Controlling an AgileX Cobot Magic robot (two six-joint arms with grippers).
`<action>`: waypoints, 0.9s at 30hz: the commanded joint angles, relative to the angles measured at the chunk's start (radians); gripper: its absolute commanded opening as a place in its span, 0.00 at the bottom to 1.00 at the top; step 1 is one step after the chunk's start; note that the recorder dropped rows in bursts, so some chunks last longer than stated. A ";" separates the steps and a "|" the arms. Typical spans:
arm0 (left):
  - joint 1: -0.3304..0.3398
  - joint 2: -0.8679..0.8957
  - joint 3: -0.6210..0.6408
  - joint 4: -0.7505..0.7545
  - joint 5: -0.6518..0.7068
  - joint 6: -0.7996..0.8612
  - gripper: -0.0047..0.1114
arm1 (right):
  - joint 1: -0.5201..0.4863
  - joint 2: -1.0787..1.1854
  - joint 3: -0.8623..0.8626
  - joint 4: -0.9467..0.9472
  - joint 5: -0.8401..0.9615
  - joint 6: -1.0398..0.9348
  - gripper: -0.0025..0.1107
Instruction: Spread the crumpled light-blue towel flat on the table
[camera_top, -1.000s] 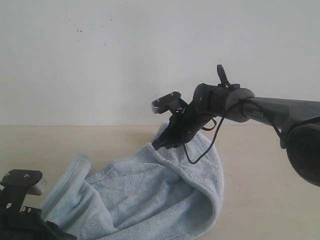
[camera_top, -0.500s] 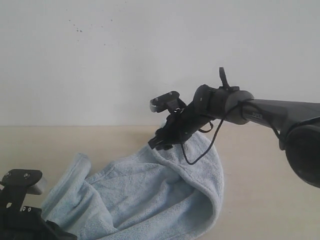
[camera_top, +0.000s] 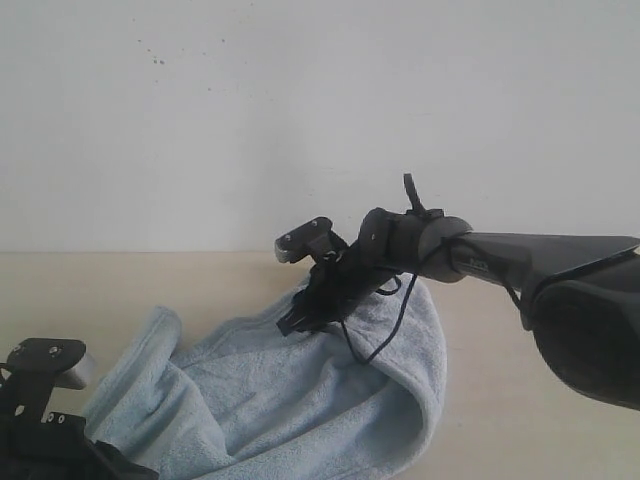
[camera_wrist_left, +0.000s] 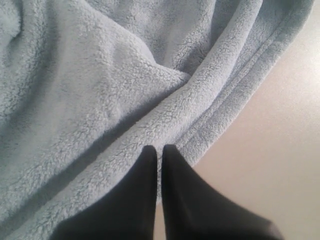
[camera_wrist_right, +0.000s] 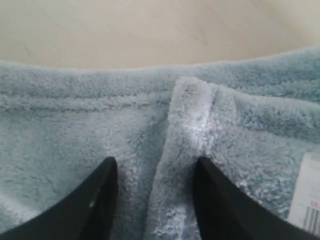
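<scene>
While right gripper (camera_wrist_right: 152, 167) straddles a hem fold (camera_wrist_right: 192, 115), fingers apart | left gripper (camera_wrist_left: 159, 150) nearly closed at hem | towel (camera_top: 300, 400) bunched toward table (camera_top: 520, 300) near edge | advise: pinch fold fully, then draw toward far corner

**beige table carrying one crumpled towel**

exterior view: the table (camera_top: 120, 285), a smooth, matte, beige-cream surface, spans the full width of the frame as a band across its lower half. on it lies the light-blue towel (camera_top: 300, 400), heaped in the lower centre and lower left, with bare tabletop showing to its left, to its right and behind it. the cloth is folded over itself in thick rolls, and its upper part rises off the surface to a peak near mid-frame. right wrist view: a stitched hem borders bare table, and a white label (camera_wrist_right: 307, 192) sits on the cloth near a folded hem.
</scene>
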 joint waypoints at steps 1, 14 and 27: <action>0.003 0.000 -0.002 -0.006 0.008 0.008 0.08 | -0.002 0.007 -0.001 -0.065 -0.006 0.023 0.23; 0.003 0.000 -0.002 -0.012 0.011 0.015 0.08 | -0.032 -0.030 -0.001 -0.082 0.048 0.038 0.17; 0.003 0.000 -0.002 -0.020 0.026 0.041 0.08 | -0.116 -0.084 0.001 -0.083 0.262 0.037 0.21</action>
